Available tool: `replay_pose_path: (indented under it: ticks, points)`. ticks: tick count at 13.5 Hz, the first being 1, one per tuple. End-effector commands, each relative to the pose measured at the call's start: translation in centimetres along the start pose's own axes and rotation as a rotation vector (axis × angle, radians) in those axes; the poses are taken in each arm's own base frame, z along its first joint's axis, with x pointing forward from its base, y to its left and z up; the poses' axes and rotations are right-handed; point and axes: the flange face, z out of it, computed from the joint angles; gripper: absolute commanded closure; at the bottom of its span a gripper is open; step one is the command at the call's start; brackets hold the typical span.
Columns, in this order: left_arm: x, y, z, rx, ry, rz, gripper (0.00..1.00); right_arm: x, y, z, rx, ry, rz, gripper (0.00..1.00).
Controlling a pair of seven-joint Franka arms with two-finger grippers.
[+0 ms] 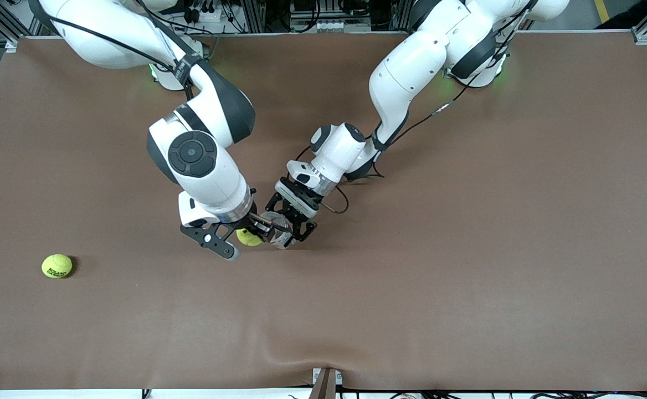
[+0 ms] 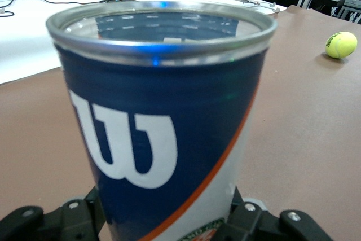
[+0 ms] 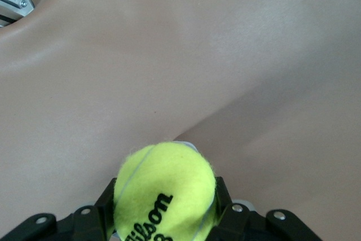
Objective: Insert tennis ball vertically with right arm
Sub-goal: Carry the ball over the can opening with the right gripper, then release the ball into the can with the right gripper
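Note:
My right gripper (image 1: 244,237) is shut on a yellow-green tennis ball (image 1: 248,238), held well above the middle of the table. In the right wrist view the ball (image 3: 163,193) fills the space between the black fingers (image 3: 106,210). My left gripper (image 1: 289,231) is shut on a blue and white Wilson ball can (image 1: 277,228) with a metal rim, its open mouth facing up. The ball sits right beside the can's mouth, toward the right arm's end. In the left wrist view the can (image 2: 163,117) fills the picture and the top of its inside shows.
A second tennis ball (image 1: 56,266) lies loose on the brown table (image 1: 467,249) toward the right arm's end, nearer the front camera; it also shows in the left wrist view (image 2: 341,44). The table's near edge has a small bracket (image 1: 326,379).

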Motion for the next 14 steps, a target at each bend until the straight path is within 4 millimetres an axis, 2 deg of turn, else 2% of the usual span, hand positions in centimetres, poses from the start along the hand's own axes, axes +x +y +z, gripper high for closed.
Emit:
replay_pose_path:
  ticks: [1, 4, 7, 8, 9, 10, 11, 14]
  points:
    - [-1.1, 0.1, 0.4, 0.010, -0.004, -0.008, 0.22, -1.6, -0.7, 1.2, -0.016, 0.009, -0.002, 1.00]
    - [-1.1, 0.2, 0.4, 0.008, -0.004, -0.007, 0.23, -2.6, -0.6, 3.1, -0.026, -0.007, -0.016, 1.00]
    - [-1.1, 0.2, 0.4, 0.008, -0.004, -0.007, 0.22, -3.7, -1.0, 3.0, -0.019, -0.022, -0.027, 1.00]
    - [-1.1, 0.2, 0.4, 0.008, -0.004, -0.007, 0.22, -3.8, -1.0, 3.3, -0.023, -0.023, -0.030, 0.94]
    - [-1.1, 0.2, 0.4, 0.008, -0.004, -0.007, 0.22, -3.8, -1.0, 4.0, -0.028, -0.030, -0.028, 0.39]
    - [-1.1, 0.2, 0.4, 0.008, -0.004, -0.007, 0.22, -3.8, -1.0, 4.1, -0.028, -0.030, -0.014, 0.03]
    - [-1.1, 0.2, 0.4, 0.008, -0.004, -0.007, 0.22, -3.8, -1.0, 4.0, -0.029, -0.029, 0.003, 0.00]
    - [-1.1, 0.2, 0.4, 0.008, -0.004, -0.007, 0.22, -3.4, -0.7, 3.6, -0.029, -0.030, 0.012, 0.00]
